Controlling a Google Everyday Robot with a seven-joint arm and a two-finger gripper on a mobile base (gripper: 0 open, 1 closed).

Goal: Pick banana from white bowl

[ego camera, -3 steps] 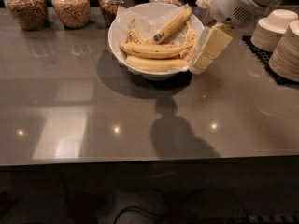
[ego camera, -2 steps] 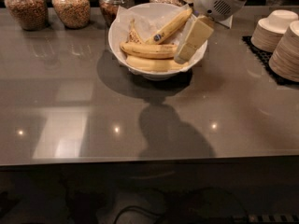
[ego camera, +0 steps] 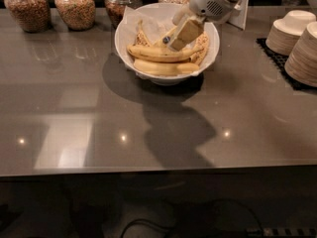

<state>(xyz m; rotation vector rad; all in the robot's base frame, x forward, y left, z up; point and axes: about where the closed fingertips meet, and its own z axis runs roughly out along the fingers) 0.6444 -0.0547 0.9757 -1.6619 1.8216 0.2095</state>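
Note:
The white bowl (ego camera: 124, 43), lined with white paper, stands at the back middle of the grey table. It holds several bananas. The long, gently curved golden-yellow banana (ego camera: 153, 54) with dark tips lies across the bowl's middle. A paler banana (ego camera: 163, 68) lies in front of it. A banana with a blue sticker (ego camera: 165, 40) lies behind it. Brown-spotted bananas (ego camera: 202, 49) lie at the sides. My gripper (ego camera: 184, 34) reaches down from the upper right into the bowl. It sits over the stickered banana, just above the long banana's right half.
Glass jars of dry food (ego camera: 74, 6) line the back edge to the left of the bowl. Stacks of white bowls (ego camera: 301, 51) stand on a black mat at the right. The table's front edge (ego camera: 158, 168) runs across the lower part of the view.
My gripper has moved left from the bowl's right rim to above the bananas inside the bowl. The bananas have not moved.

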